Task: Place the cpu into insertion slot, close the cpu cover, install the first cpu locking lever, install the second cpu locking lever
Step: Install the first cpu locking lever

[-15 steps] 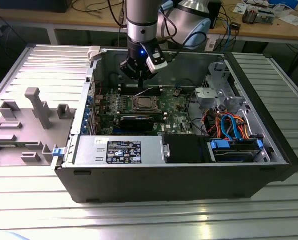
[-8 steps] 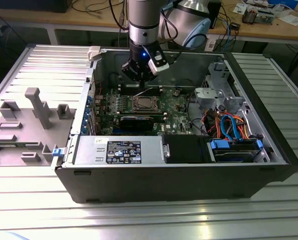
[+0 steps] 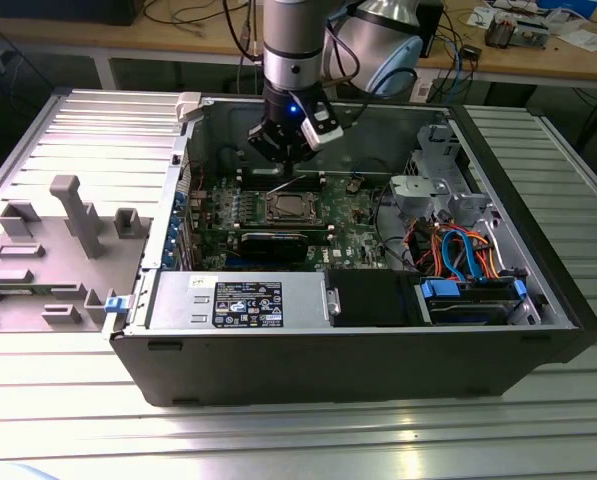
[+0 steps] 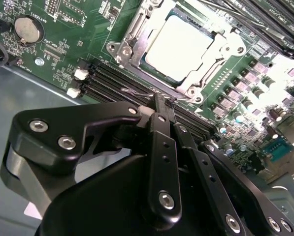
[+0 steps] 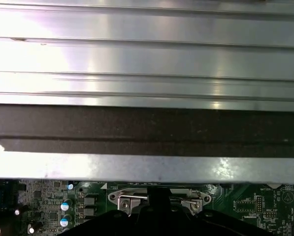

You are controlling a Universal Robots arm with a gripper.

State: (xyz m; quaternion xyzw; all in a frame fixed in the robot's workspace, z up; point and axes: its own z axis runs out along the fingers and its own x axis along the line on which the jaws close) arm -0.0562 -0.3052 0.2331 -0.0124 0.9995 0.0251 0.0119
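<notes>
Hovering by the cpu (image 4: 179,46) (seated, per second wrist view), claw (image 4: 166,105) pinched together.

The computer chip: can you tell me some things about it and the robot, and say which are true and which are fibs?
1. The cpu sits in the insertion slot. True.
2. The cpu cover lies flat over the chip. True.
3. The end effector holds the cpu. False: its fingers are pressed together, empty, just above the board near the socket.
4. The coin battery is inside the socket. False: it sits apart on the green board.
</notes>
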